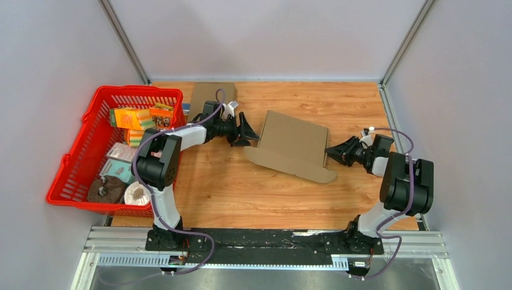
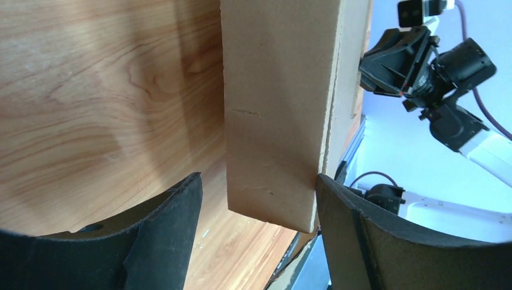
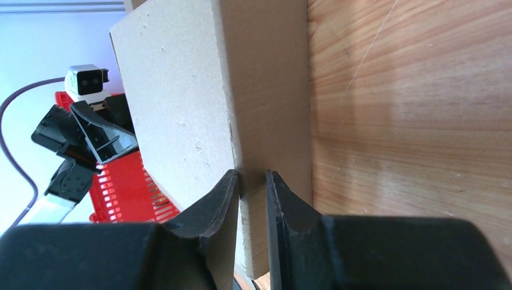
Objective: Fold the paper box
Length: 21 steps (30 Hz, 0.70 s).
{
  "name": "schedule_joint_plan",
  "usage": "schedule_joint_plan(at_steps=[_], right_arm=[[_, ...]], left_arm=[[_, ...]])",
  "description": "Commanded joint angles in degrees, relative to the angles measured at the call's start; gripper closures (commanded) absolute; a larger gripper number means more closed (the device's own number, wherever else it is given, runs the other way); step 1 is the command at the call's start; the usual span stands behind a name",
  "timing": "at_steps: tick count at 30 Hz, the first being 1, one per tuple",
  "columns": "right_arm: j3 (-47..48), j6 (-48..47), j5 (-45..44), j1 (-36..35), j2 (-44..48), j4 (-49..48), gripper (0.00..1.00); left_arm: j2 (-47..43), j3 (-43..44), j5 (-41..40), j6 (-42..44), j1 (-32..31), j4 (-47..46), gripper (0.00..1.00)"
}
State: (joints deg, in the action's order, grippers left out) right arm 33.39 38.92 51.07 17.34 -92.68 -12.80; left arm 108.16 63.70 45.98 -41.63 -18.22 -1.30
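Note:
A flat brown cardboard box (image 1: 294, 148) lies partly raised in the middle of the wooden table. My left gripper (image 1: 249, 134) is open at its left edge; in the left wrist view a cardboard flap (image 2: 275, 115) hangs between the wide-apart fingers (image 2: 166, 235), close to the right finger. My right gripper (image 1: 330, 152) is nearly shut at the box's right edge; in the right wrist view its slightly parted fingertips are against the box's side.
A red basket (image 1: 115, 151) with packets and other goods stands at the left. Another flat piece of cardboard (image 1: 211, 95) lies at the back behind the left arm. Grey walls close in the table on three sides.

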Motion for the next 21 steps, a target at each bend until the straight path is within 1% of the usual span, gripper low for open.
schedule_joint_plan(at_steps=[1, 3, 7, 8, 16, 18, 20, 21], right_arm=[[-3.5, -1.2, -3.2, 2.0, -4.5, 0.0, 0.77], [-3.3, -1.0, -3.2, 2.0, -4.4, -0.2, 0.76], [-2.3, -1.7, -3.8, 2.0, -4.3, 1.2, 0.75], [-2.4, -1.8, -4.0, 2.1, -4.3, 1.2, 0.75], [-2.6, -1.6, -4.3, 2.0, -4.7, 0.5, 0.76], [-2.7, -1.6, -4.2, 2.0, -4.8, 0.5, 0.76], [-2.7, -1.5, -4.3, 2.0, -4.8, 0.4, 0.76], [-2.7, -1.6, -4.2, 2.0, -4.8, 0.3, 0.76]], left_arm=[[0.9, 3.1, 3.5, -1.6, 0.2, -4.6, 0.23], [1.4, 3.5, 5.0, -2.6, 0.1, -6.2, 0.23], [2.8, 3.1, 9.8, -9.7, -0.1, -15.0, 0.23], [3.3, 3.0, 10.3, -10.5, -0.2, -15.8, 0.23], [6.4, 4.0, 11.4, -14.6, -3.5, -19.1, 0.22], [7.2, 4.0, 11.6, -17.2, -4.5, -22.1, 0.22], [7.7, 4.3, 11.8, -18.2, -5.1, -23.0, 0.22], [8.0, 4.3, 12.3, -20.5, -5.7, -26.0, 0.22]])
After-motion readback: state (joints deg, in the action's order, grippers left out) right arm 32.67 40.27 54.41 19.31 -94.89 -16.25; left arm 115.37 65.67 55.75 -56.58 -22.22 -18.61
